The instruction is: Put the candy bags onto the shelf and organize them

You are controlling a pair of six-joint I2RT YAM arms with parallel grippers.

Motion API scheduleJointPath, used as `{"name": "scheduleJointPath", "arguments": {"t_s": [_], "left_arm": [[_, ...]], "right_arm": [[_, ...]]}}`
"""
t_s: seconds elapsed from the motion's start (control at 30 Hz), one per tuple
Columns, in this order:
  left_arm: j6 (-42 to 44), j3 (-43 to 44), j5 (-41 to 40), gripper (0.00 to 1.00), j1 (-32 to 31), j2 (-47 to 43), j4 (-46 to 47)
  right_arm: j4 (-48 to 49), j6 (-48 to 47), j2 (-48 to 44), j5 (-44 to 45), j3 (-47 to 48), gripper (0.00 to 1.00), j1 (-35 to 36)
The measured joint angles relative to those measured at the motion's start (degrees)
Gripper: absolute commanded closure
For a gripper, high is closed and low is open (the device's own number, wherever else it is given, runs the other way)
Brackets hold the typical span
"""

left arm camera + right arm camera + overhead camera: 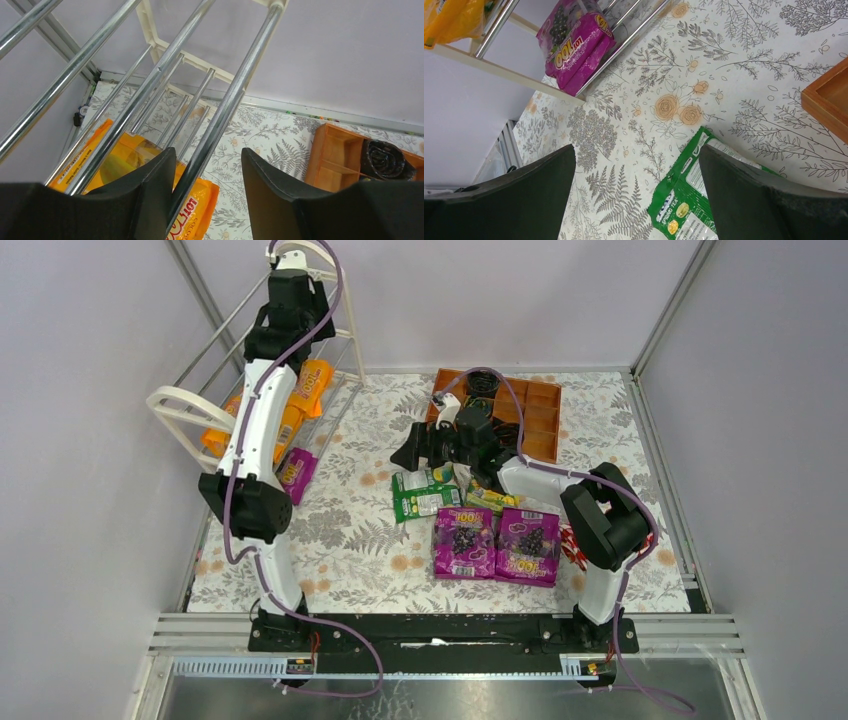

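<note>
The cream-white shelf [185, 405] stands at the back left. Orange candy bags [305, 388] lie on its rods, and a purple one [297, 472] sits on the lowest tier. My left gripper [293, 285] is high over the shelf's far end. In its wrist view the left gripper [207, 155] is open, a silver rod [225, 105] crossing between the jaws, an orange bag [200, 210] below. My right gripper [412, 448] hovers open over the table. Its wrist view shows the right gripper [636, 150] above a green bag [689, 200]. Two purple bags [464, 540] lie mid-table.
An orange-brown wooden tray [540, 420] with black coils [485, 380] stands at the back right. A red-and-white package [572, 545] lies under the right arm. Lilac walls and metal rails close in the floral table.
</note>
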Motion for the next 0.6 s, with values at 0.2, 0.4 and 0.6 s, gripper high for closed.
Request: {"name": "scheduleJointPath", "arguments": {"t_s": [0.2, 0.4, 0.6], "left_arm": [[-0.4, -2.9, 3.6, 0.48, 0.0, -2.3, 0.2], [-1.9, -4.8, 9.5, 0.48, 0.0, -4.5, -0.7], [-3.8, -10.4, 15.2, 0.48, 0.0, -9.4, -0.7]], "right_arm": [[0.0, 0.6, 0.2, -0.8, 0.0, 0.0, -0.2], [0.1, 1.1, 0.3, -0.9, 0.0, 0.0, -0.2], [4.0, 6.1, 2.0, -1.5, 0.0, 0.0, -0.2]]}}
